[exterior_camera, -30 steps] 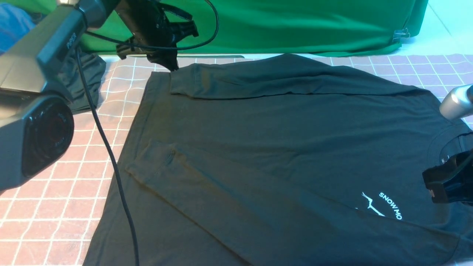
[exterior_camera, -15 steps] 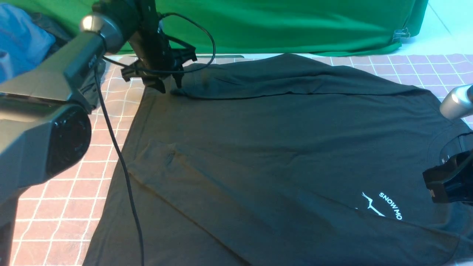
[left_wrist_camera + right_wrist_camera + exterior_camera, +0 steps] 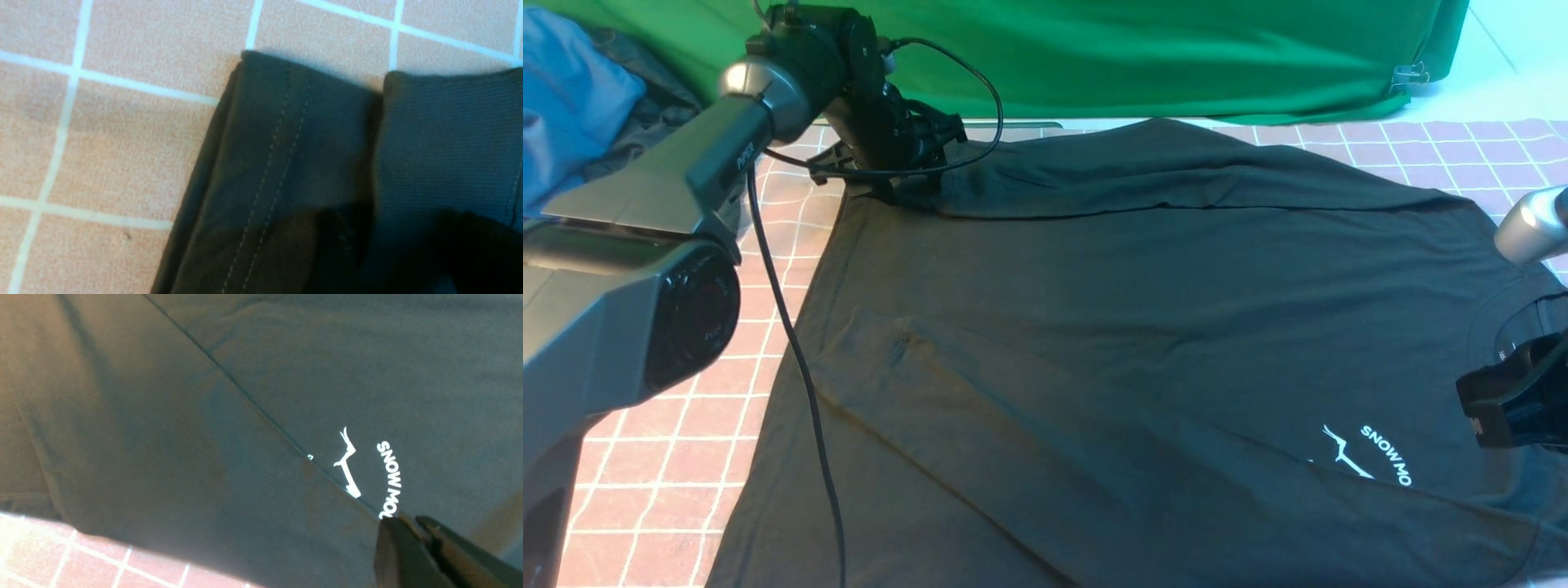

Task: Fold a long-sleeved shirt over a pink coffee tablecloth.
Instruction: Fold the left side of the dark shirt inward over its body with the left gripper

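The black long-sleeved shirt lies flat on the pink coffee tablecloth, both sleeves folded across its body. Its white print shows near the right. My left gripper is open and down at the shirt's far left corner. In the left wrist view its dark fingers stand either side of the ribbed sleeve cuff, beside the stitched hem. My right gripper hangs shut well above the shirt by the collar. In the right wrist view its tips sit next to the print with nothing between them.
A green backdrop cloth hangs behind the table. A blue garment and a smaller dark garment lie at the far left. The left arm's cable hangs over the shirt's left edge.
My left gripper has opened and come down from above the far left corner onto the sleeve cuff. The right gripper and the shirt have not moved.
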